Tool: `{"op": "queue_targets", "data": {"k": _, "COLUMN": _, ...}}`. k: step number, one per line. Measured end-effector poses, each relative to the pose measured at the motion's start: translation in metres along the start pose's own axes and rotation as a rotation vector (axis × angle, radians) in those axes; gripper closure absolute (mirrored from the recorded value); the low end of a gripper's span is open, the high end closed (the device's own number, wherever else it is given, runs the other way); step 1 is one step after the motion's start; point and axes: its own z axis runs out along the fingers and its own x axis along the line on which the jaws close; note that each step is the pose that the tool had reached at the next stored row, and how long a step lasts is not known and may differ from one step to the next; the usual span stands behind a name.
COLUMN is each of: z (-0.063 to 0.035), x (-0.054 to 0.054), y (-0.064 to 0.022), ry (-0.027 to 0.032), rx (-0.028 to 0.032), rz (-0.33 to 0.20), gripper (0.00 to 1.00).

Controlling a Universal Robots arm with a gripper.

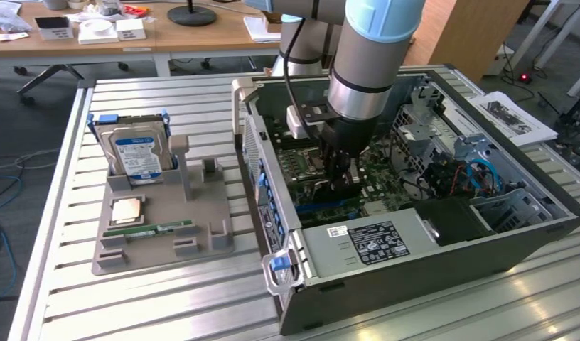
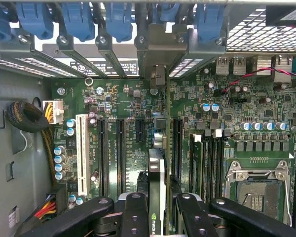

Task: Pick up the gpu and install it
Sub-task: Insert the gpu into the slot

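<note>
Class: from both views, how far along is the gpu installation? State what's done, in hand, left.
Done: the gpu is picked up and inside the computer case. In hand: the gripper clamps it edge-on over the motherboard slots. Left: release; full seating cannot be confirmed.

The hand (image 1: 340, 176) hangs inside the computer case (image 1: 442, 266) (open side up).

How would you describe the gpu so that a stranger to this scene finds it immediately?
Look into the open computer case, over the green motherboard. The gpu is the thin card held on edge in the gripper. Unlike the empty black slots beside it, it bears a small green logo.
</note>
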Motion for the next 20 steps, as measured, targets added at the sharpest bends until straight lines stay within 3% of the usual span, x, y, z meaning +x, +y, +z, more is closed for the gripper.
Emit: {"op": "queue_targets", "data": {"k": 20, "z": -0.0015, "x": -0.0002, "y": -0.0001, "ry": -0.0015, "rx": 0.0007, "rz": 0.000, "gripper": 0.73}}
